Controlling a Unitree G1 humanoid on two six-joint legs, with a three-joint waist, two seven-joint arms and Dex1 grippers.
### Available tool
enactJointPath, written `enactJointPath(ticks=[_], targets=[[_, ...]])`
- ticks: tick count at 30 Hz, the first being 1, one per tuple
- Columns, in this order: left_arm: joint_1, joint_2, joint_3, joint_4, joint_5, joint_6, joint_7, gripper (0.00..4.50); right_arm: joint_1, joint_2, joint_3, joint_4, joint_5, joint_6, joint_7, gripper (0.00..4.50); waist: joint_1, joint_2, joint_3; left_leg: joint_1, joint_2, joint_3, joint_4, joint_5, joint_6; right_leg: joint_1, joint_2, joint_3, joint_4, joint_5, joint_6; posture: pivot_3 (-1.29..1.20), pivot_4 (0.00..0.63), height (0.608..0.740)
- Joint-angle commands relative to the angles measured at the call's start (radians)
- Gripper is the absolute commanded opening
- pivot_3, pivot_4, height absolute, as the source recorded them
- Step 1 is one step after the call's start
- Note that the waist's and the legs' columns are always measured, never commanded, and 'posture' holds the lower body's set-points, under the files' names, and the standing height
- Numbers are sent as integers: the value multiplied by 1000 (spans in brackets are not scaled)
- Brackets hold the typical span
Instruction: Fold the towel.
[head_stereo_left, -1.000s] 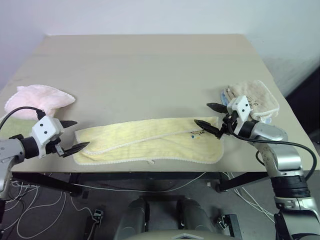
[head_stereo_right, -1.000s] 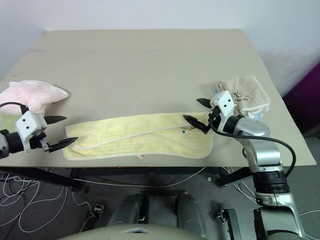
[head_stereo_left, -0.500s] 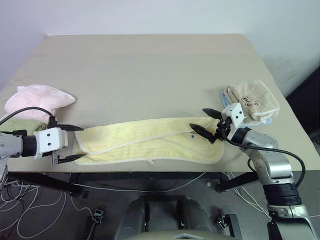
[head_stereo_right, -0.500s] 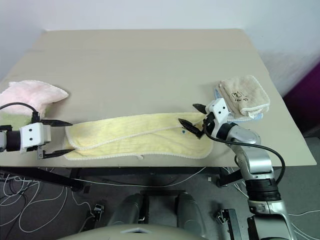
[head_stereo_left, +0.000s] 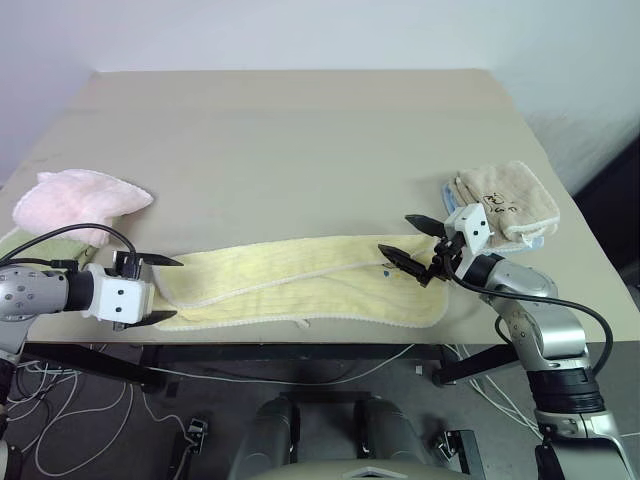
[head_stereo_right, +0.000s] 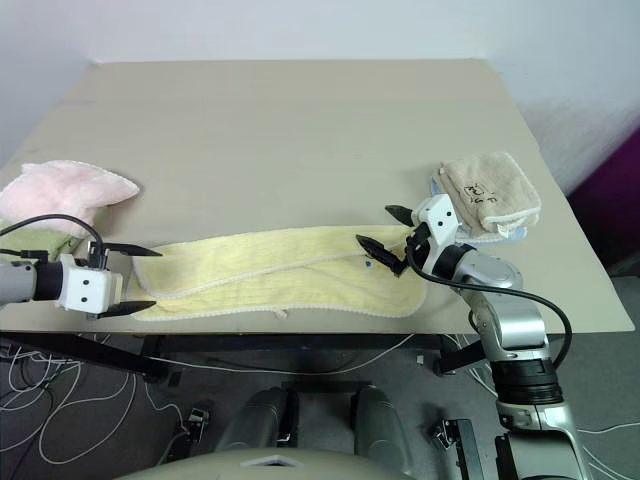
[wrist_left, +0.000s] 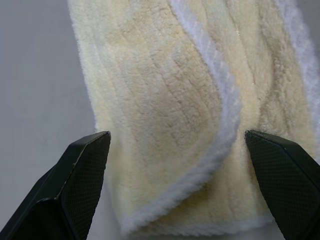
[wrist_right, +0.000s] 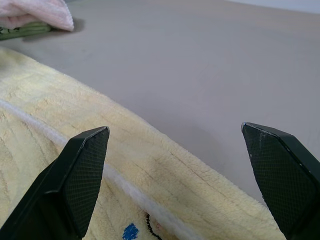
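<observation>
**Soft towel stretched along the desk's near edge, both grippers spread at its ends**

The towel (head_stereo_left: 300, 282) lies as a long pale yellow strip across the lower middle of the head views, close to the near edge of the desk (head_stereo_left: 300, 140). It is already doubled lengthwise, with a whitish hem running along the upper layer.

It looks like light, limp terry cloth: it should drape and sag when lifted, carry no shape of its own, and not slip easily between the fingers thanks to its fuzzy pile. Nothing about it seems fragile. The sensible places to take hold are the two short ends, pinching both layers together near the hem so the fold does not fall open.

The left gripper (head_stereo_left: 150, 291) sits at the lower left of the frame with its jaws wide, straddling the towel's left end. The right gripper (head_stereo_left: 413, 244) sits right of centre, jaws equally wide, over the towel's right end.

Small dark and blue marks (wrist_right: 135, 231) show near that right end, too small to read. A beige folded cloth (head_stereo_left: 505, 203) at the right bears dark handwriting, also unreadable. A pink cloth (head_stereo_left: 75, 200) rests at the left.
</observation>
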Motion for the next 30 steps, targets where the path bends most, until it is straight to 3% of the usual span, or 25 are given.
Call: enactJointPath(ticks=[1,10,23,26,30], targets=[[-9,-13,-32,40,26,-21,36,4500,-1,-5,-22,-54,18,-6,-4,4450,0,0,0,0,0,0,0,0,0,0,0,0,0,0,0,0,150,740],[-41,-25,-69,72,24,-27,55,4500,4,-9,-26,-63,18,-1,-10,4450,2,3,-1,2,0,0,1,0,0,2,1,-1,0,0,0,0,150,740],[-42,-41,-73,87,-65,6,19,96,-1,-14,-27,-64,15,1,-15,4500,-3,2,-1,1,0,0,1,0,0,2,1,-1,0,0,0,0,150,740],[-30,-48,-54,77,-107,50,10,24,-6,-26,-24,-61,6,-4,-8,4500,-3,2,-1,1,0,0,1,0,1,2,1,-1,0,0,0,0,150,740],[-2,-75,12,13,-239,235,11,24,-18,-76,-15,-57,-40,-40,7,4500,-3,2,-1,1,0,0,1,0,1,2,1,-1,0,0,0,0,150,740]])
